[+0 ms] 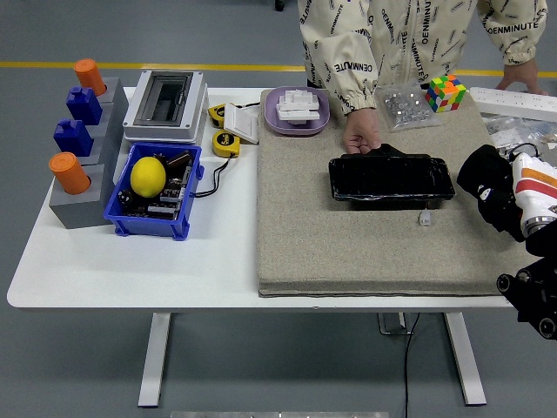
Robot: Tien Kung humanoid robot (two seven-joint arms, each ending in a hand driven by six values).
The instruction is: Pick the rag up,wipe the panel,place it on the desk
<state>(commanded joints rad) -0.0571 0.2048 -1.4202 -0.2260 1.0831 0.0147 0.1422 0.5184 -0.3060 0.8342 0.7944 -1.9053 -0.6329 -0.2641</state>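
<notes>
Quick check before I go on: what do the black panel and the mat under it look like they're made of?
The panel looks like glossy black plastic or glass: hard, flat, with pale reflections along its face. The mat looks like grey-brown felt or coarse fabric: matte, speckled, no shine, with a thick soft-looking front edge. Neither can be confirmed from the look alone.

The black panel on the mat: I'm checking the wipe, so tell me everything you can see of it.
The black panel is a long, flat, glossy rectangle with rounded corners, lying flat on the grey-brown mat, its long side running left to right. A person's hand rests at its far left corner. The robot's right hand, black and holding what looks like the dark rag, is beside its right end, clear of it. A small white piece lies just in front.
</notes>
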